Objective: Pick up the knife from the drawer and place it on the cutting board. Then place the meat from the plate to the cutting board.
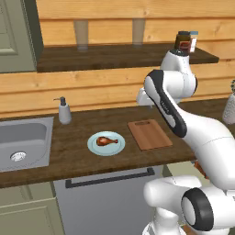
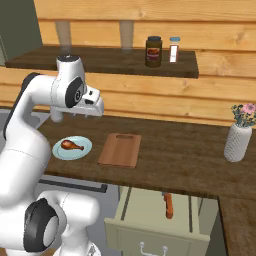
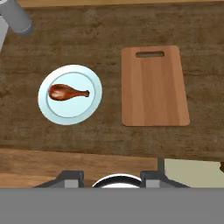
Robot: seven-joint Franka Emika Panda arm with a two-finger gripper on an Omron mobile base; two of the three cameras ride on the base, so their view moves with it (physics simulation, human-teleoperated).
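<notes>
A small knife (image 2: pixel 168 205) with a reddish-brown handle lies in the pulled-out pale beige drawer (image 2: pixel 155 231) below the counter's front edge. The reddish-brown cutting board (image 3: pixel 154 86) lies bare on the dark wooden counter, slot handle toward the wall. Left of it sits the pale blue plate (image 3: pixel 70 94) with the meat (image 3: pixel 68 92), a glossy drumstick. My gripper (image 3: pixel 110 177) hangs high above the counter's front edge, pointing straight down between plate and board. Its fingers stand apart with nothing between them. The same hand (image 2: pixel 94 106) shows beside the white arm.
A steel sink (image 1: pixel 23 142) and a soap dispenser (image 1: pixel 64 111) are at the left of the counter. At the right end stands a white vase (image 2: pixel 238 142) with flowers. Jars (image 2: pixel 154 51) sit on the wall shelf. A grey panel with a black bar handle (image 1: pixel 110 178) is under the counter.
</notes>
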